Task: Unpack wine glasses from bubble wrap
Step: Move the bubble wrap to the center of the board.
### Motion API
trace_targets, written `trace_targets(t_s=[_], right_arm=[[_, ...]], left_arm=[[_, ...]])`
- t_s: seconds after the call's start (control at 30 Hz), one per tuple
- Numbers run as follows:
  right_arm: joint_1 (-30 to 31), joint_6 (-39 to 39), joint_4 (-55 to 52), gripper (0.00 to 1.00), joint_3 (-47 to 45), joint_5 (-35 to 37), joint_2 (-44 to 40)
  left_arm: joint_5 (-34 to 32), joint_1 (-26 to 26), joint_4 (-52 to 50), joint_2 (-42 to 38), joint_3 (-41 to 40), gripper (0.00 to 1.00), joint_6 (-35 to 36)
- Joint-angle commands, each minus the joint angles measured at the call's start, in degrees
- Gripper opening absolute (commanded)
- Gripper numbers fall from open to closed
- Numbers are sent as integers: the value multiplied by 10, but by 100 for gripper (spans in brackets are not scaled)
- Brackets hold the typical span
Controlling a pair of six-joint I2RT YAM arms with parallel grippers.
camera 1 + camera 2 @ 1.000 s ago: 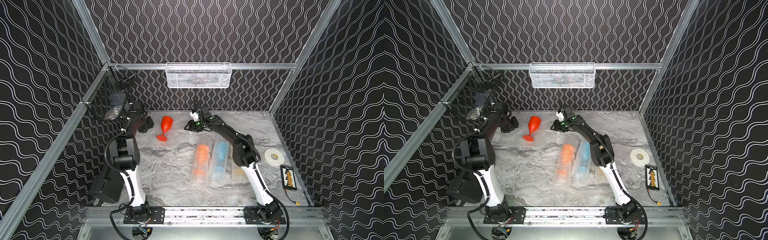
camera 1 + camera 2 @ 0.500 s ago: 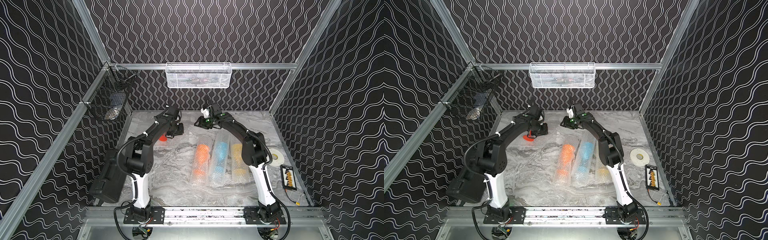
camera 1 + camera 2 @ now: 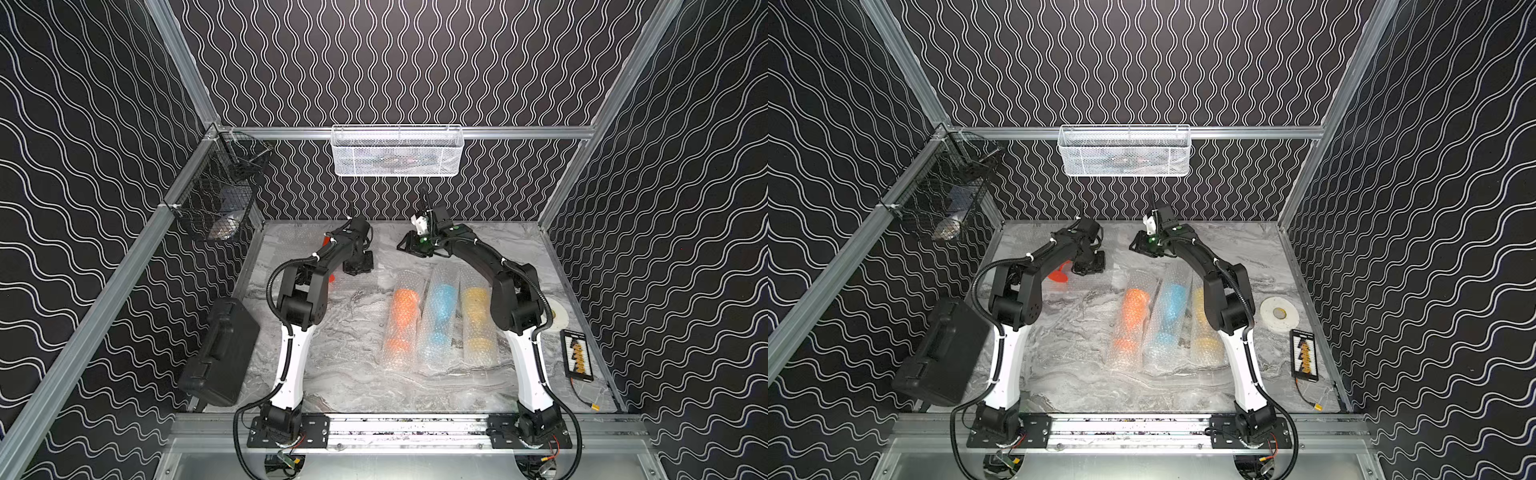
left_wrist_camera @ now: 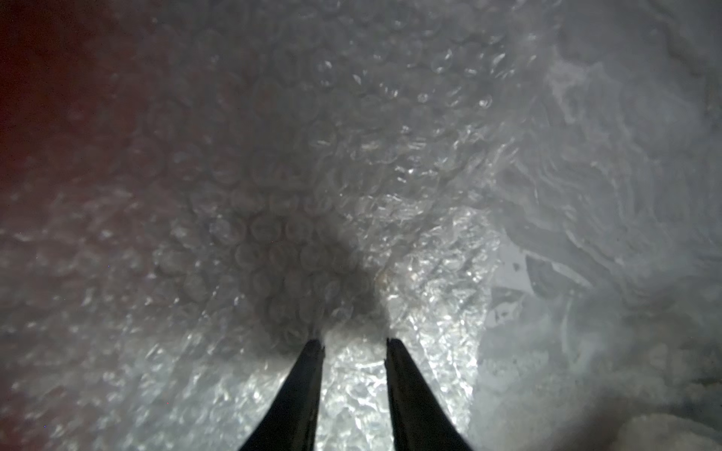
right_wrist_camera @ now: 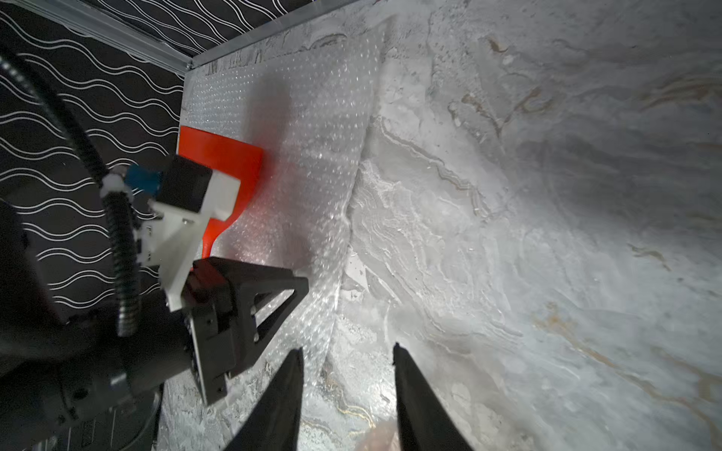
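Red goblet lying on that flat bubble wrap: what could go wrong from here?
If the left gripper, open over the bubble wrap sheet, tugs it, the red goblet lying on it may roll away. The right gripper, open at the sheet's edge, is close by; the two might collide.

Setting: enclosed robot test cell, lab type. Evidence: aluminium-profile frame point(image 3: 519, 132); black wave-patterned wall panels point(image 3: 395, 62); marbled counter point(image 3: 353, 332); left arm point(image 3: 297, 332) and right arm point(image 3: 525, 353) bolted to base rail point(image 3: 407, 426); hung mesh basket point(image 3: 397, 151).
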Motion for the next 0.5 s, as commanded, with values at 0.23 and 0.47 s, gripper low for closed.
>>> trace_targets(t_s=[0.23, 0.47], right_arm=[[-3, 4, 15, 40, 1, -6, -3], [-3, 8, 16, 40, 6, -9, 4]], left_arm=[[-11, 20, -30, 47, 46, 34, 11], [-14, 3, -16, -3, 6, 34, 18]])
